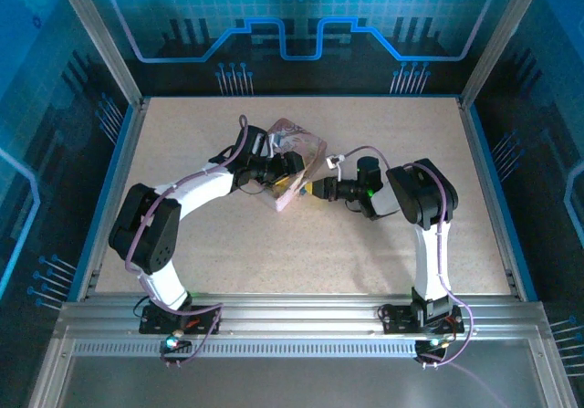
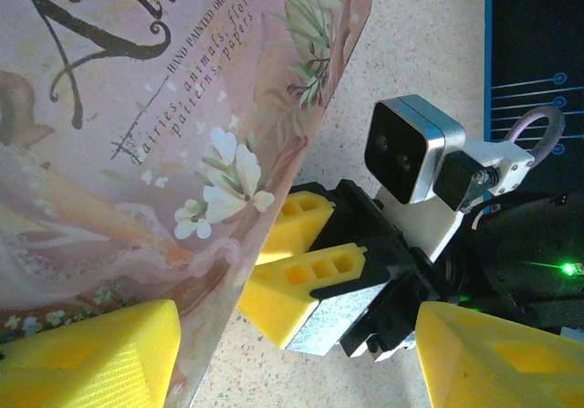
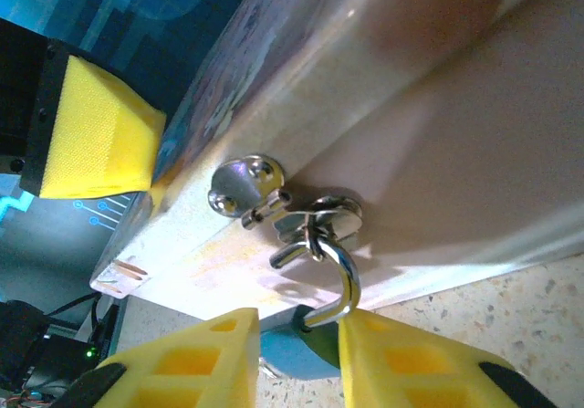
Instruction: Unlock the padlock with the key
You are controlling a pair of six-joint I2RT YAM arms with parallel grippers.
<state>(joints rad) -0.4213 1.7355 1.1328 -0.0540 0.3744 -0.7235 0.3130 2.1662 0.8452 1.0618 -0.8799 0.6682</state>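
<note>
There's the padlock (image 3: 294, 353), right between the fingers (image 3: 196, 358) of your right gripper (image 3: 297, 340), its small bluish body touching both. Its bright metal shackle (image 3: 347, 276) curves up past the fingertips and hooks through a metal loop (image 3: 319, 230) just beyond them.

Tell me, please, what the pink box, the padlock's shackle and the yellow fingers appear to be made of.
Pink box: probably thin printed metal, satin; its side wall reflects softly and carries a riveted stud.
Padlock shackle: polished steel or similar, with mirror-like highlights.
Yellow fingers: likely moulded or printed plastic, matte, with hollow cells; one pad face looks finely textured, perhaps rubbery.
</note>
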